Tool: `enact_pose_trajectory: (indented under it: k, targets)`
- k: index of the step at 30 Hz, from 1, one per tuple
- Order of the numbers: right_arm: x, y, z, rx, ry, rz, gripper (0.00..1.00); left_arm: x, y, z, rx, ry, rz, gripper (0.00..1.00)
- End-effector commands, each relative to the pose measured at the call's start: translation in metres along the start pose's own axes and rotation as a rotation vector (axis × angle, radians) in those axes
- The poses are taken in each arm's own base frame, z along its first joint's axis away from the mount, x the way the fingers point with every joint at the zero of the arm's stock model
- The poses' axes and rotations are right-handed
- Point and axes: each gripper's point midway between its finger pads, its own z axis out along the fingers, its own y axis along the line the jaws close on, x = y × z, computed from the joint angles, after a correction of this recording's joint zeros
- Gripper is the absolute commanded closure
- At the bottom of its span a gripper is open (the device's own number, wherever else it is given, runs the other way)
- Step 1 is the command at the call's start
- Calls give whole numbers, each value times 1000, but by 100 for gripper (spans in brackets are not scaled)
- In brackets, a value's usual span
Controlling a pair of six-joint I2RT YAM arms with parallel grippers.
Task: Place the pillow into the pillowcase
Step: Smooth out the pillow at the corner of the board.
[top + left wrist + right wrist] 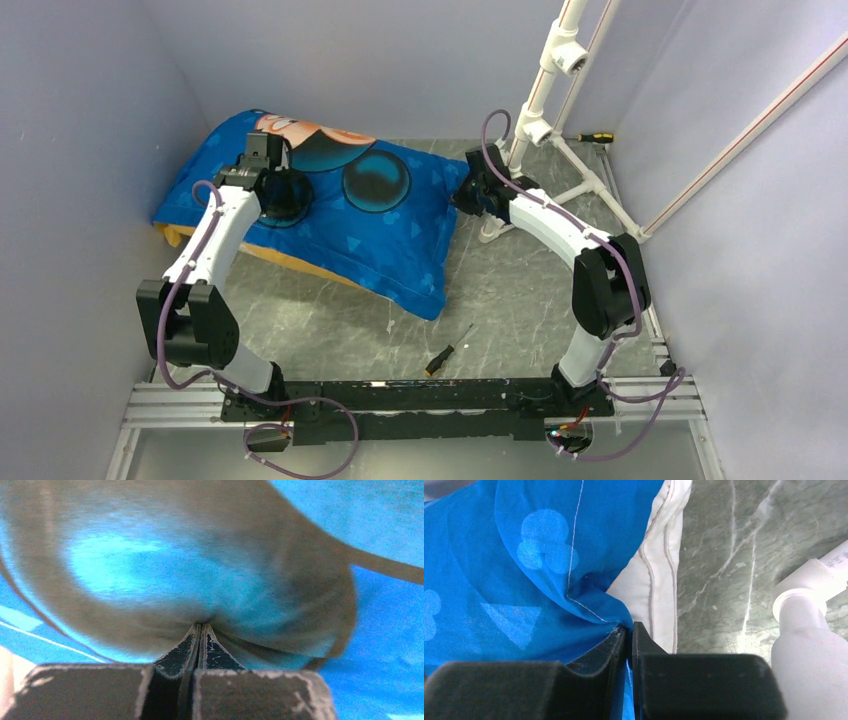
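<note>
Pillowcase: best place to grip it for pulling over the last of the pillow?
Grip the stitched hem of the pillowcase at its open right end, where the white pillow pokes out. Come from the right, pincer across the hem: it bunches loose there, while the top is filled plump. The right pincer is shut on it there.

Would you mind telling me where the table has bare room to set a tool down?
Bare table between the pillowcase and the base rail, left of the screwdriver; also between screwdriver and right arm. Crowded around the pipe frame.
</note>
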Motion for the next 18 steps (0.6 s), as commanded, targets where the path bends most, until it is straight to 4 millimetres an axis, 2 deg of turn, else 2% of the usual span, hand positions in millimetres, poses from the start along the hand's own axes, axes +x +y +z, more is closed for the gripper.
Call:
enact_pose_trajectory:
  k: [1, 4, 7, 10, 11, 12, 13, 18]
  targets:
    - [-59, -12, -11, 83, -177, 6, 92, 8, 36, 9, -131, 34, -4, 100]
    - [-72, -8, -16, 91, -218, 2, 89, 7, 41, 9, -149, 36, -15, 100]
    - [-82, 4, -23, 43, -252, -34, 74, 5, 40, 8, -139, 31, -23, 100]
    - [-89, 24, -35, -45, -268, -48, 53, 2, 36, 6, -115, 28, -27, 100]
    - [-91, 32, -40, -81, -271, -47, 38, 1, 34, 6, -104, 27, -29, 100]
    - [-92, 38, -44, -106, -271, -40, 3, 0, 32, 5, -93, 26, -30, 100]
    - [-93, 46, -48, -133, -266, -40, 1, 0, 29, 5, -81, 26, -32, 100]
    - [-98, 80, -72, -240, -281, -53, 0, -1, 21, 4, -36, 29, -38, 100]
